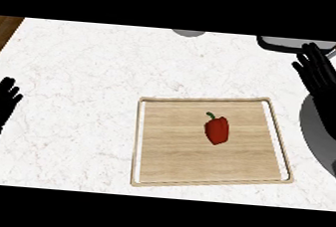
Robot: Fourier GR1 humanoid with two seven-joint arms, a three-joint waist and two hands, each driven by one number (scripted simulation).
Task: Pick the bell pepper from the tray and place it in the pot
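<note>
Right robot hand (pixel 323 73) is up at the right edge of the head view, fingers straight and spread apart, holding nothing. It sits above the tabletop beyond the tray's far right corner, well apart from the pepper. Its grey forearm runs down along the right edge.

Left robot hand (pixel 2 103) rests at the left edge, fingers straight and up, also empty, well apart from the tray.

Bell pepper (pixel 216 130): red, green stem pointing toward the far side, lying on the tray right of centre. Neither hand is touching it.

Tray (pixel 168 150): light wood, raised pale rim, roughly square, on the right half of the tabletop (pixel 86 69), slightly rotated. Only the pepper is on it.

Tabletop is white marble with faint reddish veining; a strip of brown wood shows at the far left corner.

Pot (pixel 280 43): probably the pale rounded shape with a dark handle at the top right, just behind the right robot hand. It's cut off by the frame and partly hidden, so not certain. Another small grey rounded object (pixel 188 32) is clipped at the top centre edge; can't tell what it is.
</note>
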